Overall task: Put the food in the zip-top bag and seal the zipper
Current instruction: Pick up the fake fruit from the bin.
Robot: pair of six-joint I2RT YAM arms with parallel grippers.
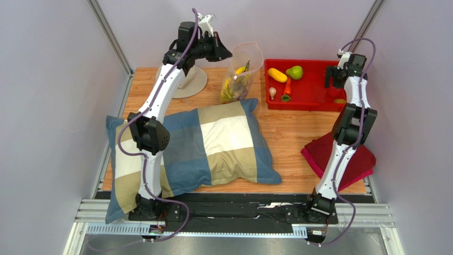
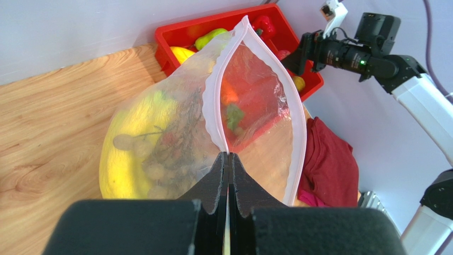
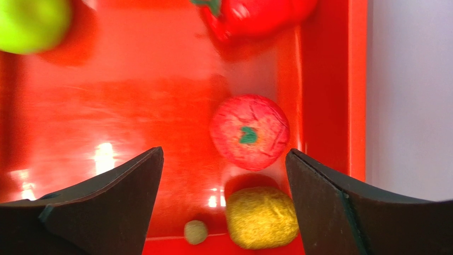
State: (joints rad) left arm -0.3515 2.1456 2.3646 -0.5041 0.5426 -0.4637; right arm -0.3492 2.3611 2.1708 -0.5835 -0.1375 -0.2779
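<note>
Clear zip-top bag (image 2: 159,133), far middle: floppy, likely light, pinched at zipper (image 2: 208,101) by left gripper (image 2: 227,159). Right gripper (image 3: 224,153) wide apart over red apple (image 3: 249,133) in far-right tray (image 3: 106,106): round, likely light; grab across middle.

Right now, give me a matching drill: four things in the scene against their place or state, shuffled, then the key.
Things:
1. left gripper
2. right gripper
3. red apple
4. checked pillow

Place or state:
A. open, over the red tray
B. on the table, towards its near edge
C. shut on the zipper of the zip-top bag
D. lying in the red tray, near its wall

Pairs: 1-C, 2-A, 3-D, 4-B
</note>
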